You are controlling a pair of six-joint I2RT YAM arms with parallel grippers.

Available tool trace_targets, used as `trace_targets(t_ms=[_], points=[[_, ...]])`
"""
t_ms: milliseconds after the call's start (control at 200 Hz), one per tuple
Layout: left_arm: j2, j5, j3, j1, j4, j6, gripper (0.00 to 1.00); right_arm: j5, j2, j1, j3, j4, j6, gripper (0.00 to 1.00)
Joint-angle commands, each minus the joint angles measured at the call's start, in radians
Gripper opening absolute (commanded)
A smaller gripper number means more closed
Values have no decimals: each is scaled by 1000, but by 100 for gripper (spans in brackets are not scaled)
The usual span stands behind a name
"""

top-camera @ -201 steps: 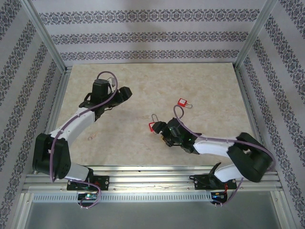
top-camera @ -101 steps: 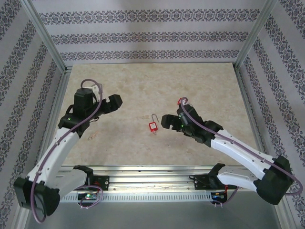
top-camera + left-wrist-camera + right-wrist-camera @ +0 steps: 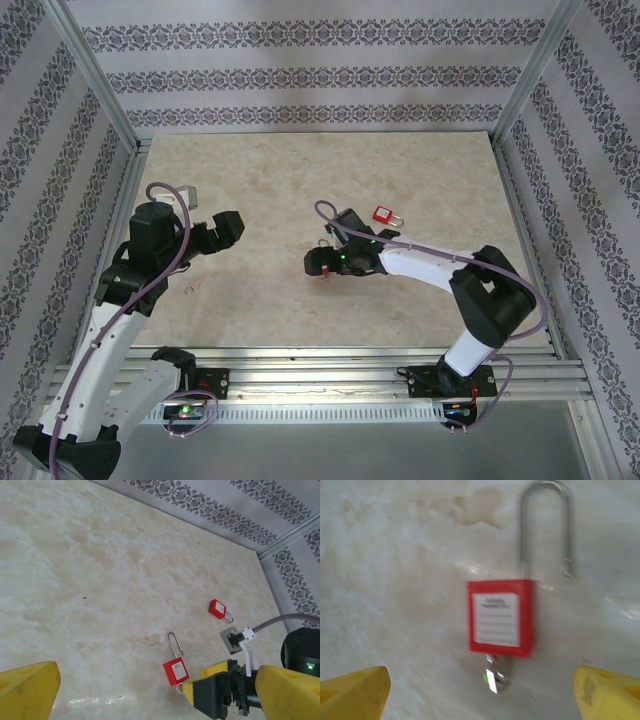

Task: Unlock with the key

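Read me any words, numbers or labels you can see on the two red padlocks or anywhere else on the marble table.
White label on the red plastic padlock with the long steel shackle: a printed heading above ruled lines, too blurred to read.
The same label in the left wrist view: too small to read.
Smaller red padlock farther back: no text can be made out.
No text here can be quoted.
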Motion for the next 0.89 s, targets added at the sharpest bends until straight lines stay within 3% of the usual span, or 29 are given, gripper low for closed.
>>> trace_targets(t_ms=[0,595,889], points=[[-23,-22,30,17,-51,35,100,-40,42,23,44,45,22,92],[-12,-36,1,18,-30,33,100,-49,2,69,-11,109,137,91],[26,-79,-32,43,-108,-20,100,141,-197,62,32,-138,55,94]])
